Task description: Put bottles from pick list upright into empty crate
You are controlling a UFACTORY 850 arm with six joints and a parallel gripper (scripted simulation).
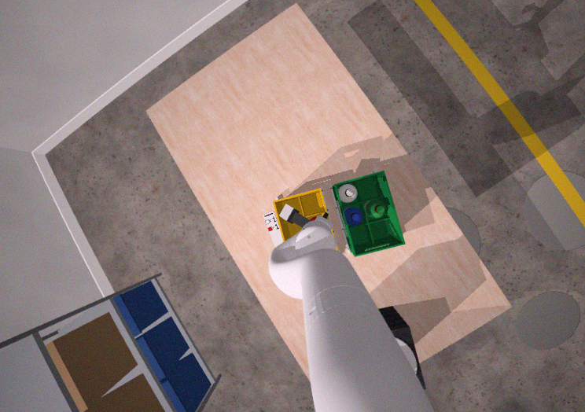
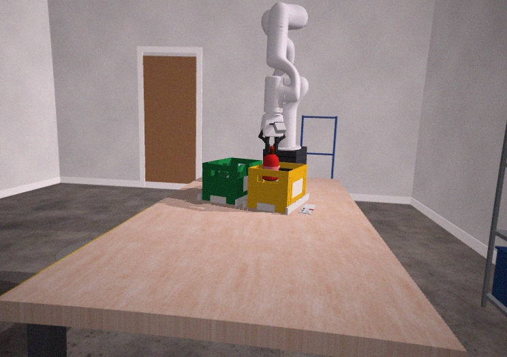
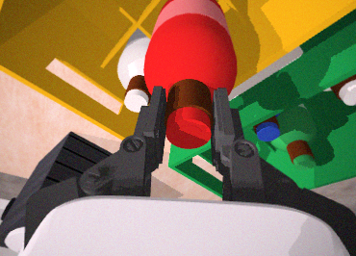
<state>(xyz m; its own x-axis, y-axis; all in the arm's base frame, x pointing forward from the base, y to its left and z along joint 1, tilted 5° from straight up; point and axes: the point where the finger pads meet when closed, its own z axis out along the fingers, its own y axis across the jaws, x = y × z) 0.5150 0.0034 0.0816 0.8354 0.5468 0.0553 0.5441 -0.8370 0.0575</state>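
Note:
My gripper is shut on the neck of the red bottle. The bottle is upright, its lower part inside the yellow crate and its shoulder above the rim; its base is hidden. A white bottle stands in that crate beside it. The pick list shows a white circle with 1, then a red dot with 1. The green crate holds a white bottle, a blue bottle and a green bottle, all upright.
The two crates stand side by side on the wooden table, a narrow gap between them. The robot's black base is behind the crates. The arm covers part of the yellow crate in the overhead view.

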